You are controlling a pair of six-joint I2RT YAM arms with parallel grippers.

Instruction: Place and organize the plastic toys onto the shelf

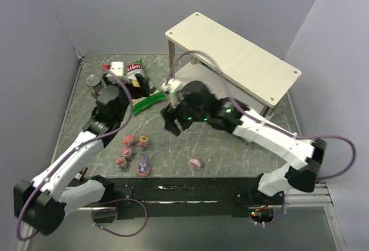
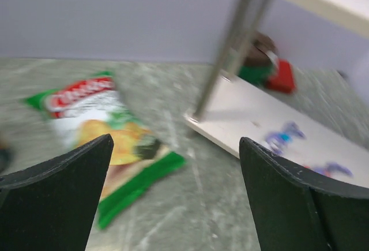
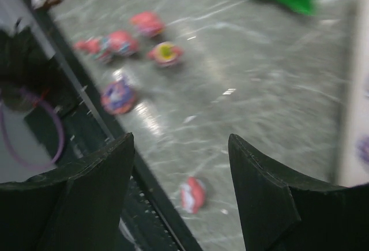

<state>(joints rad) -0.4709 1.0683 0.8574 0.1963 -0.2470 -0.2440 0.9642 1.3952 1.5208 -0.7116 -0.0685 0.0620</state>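
Left gripper (image 2: 176,147): jaws wide apart, nothing between them, well above the table (image 2: 190,205). Ahead of it is the shelf (image 2: 253,112); two purple toys (image 2: 285,137) lie on its lower board, blurred. A chip bag (image 2: 109,130) lies flat to the left.

Right gripper (image 3: 181,147): jaws apart, empty, hanging above the loose toys (image 3: 121,43). These are six pieces on the near table, one red piece (image 3: 193,194) set apart from the rest.

Surface is grey-green and marbled. Walls (image 1: 115,8) are pale lilac.

Left arm reaches forward to the far left. Right arm is bent inward in front of the shelf, wrist tipped down.
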